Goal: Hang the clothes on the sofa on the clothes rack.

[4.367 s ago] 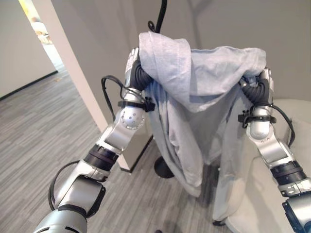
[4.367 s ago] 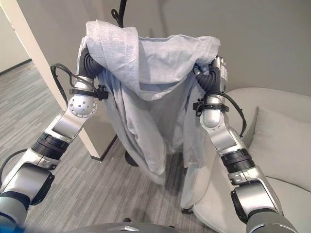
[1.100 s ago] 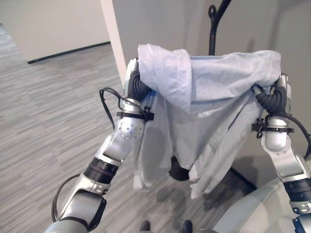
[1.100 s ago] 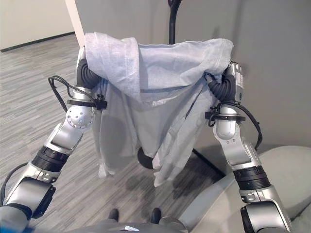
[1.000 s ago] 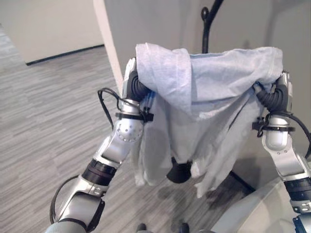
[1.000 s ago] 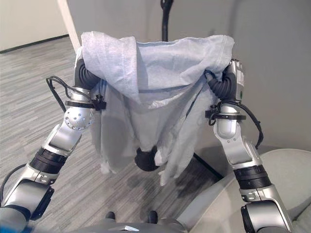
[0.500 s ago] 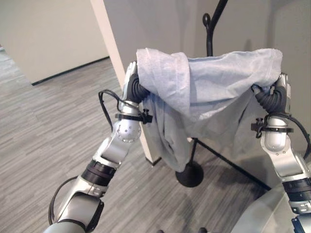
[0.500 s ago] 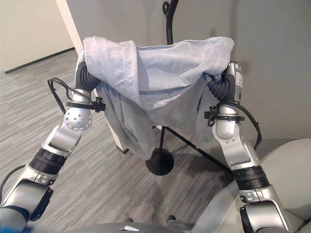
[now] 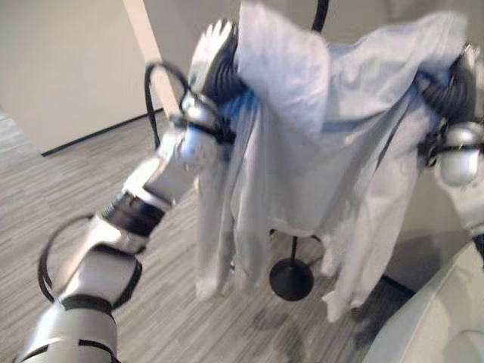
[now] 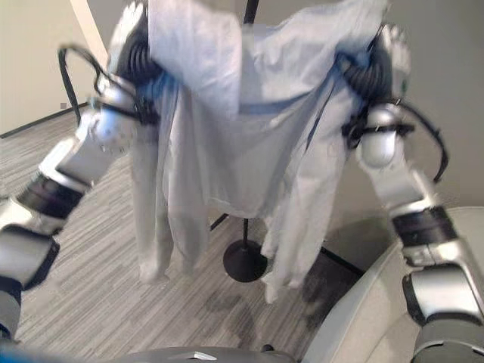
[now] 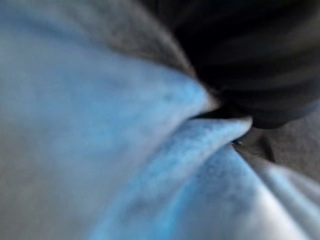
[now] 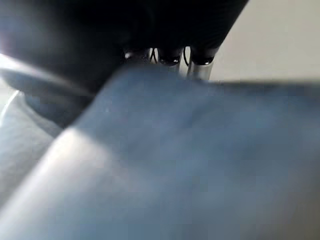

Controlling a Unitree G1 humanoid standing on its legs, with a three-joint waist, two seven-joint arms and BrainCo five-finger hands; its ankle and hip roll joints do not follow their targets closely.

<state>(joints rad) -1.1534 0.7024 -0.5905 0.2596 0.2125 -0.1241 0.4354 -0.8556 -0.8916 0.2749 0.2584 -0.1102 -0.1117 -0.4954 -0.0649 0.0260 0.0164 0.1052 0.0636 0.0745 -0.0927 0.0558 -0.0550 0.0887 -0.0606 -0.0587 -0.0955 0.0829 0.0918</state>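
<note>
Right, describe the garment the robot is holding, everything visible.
The garment is pale grey-blue, of thin soft fabric. It is spread between both raised arms, draped over the left hand and the right hand, and sags between them. Long folds hang down above the grey floor, in front of the black rack's round base.

Garment [image 9: 318,151] hangs between raised hands; rack base [image 9: 291,278] behind; sofa [image 10: 363,325] right.

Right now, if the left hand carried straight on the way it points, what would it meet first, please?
Probably the rack pole. The left hand, draped in the shirt, points up and forward, and the pole rises just behind the cloth. Depth is unclear, so it could pass beside it.
</note>
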